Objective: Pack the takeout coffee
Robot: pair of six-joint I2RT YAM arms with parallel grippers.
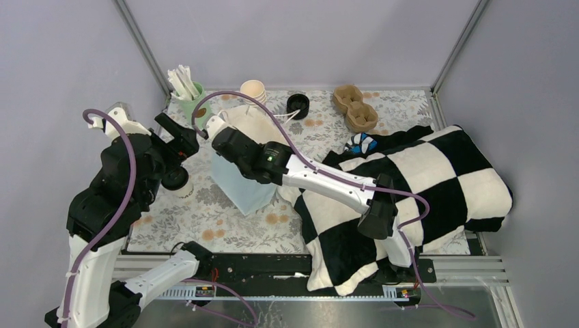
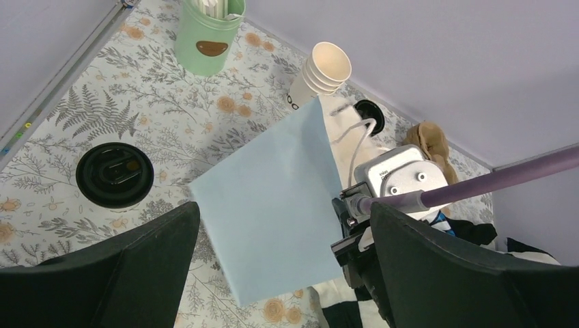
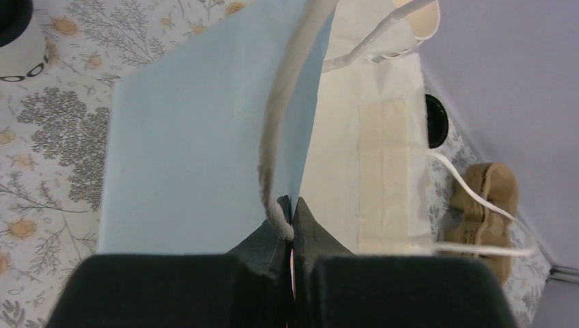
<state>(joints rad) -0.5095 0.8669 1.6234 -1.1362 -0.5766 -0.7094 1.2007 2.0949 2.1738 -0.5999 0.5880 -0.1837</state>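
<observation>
The takeout coffee [image 1: 176, 180], a cream cup with dark print and its black lid on, stands on the floral mat at the left. It shows lid-up in the left wrist view [image 2: 114, 174] and at the top-left corner of the right wrist view [image 3: 13, 41]. A light blue paper bag [image 1: 239, 183] with a cream inside and white handles is to its right. My right gripper [image 1: 220, 137] is shut on the bag's top edge and one handle cord [image 3: 290, 222]. My left gripper [image 2: 283, 212] is open and empty, just behind the cup [image 1: 183, 142].
A mint-green cup of white sticks [image 1: 190, 96], a stack of cream cups [image 1: 254, 90] and a loose black lid [image 1: 298, 104] stand at the back. A brown cardboard cup carrier [image 1: 355, 108] is back right. A black-and-white checked blanket [image 1: 423, 178] covers the right side.
</observation>
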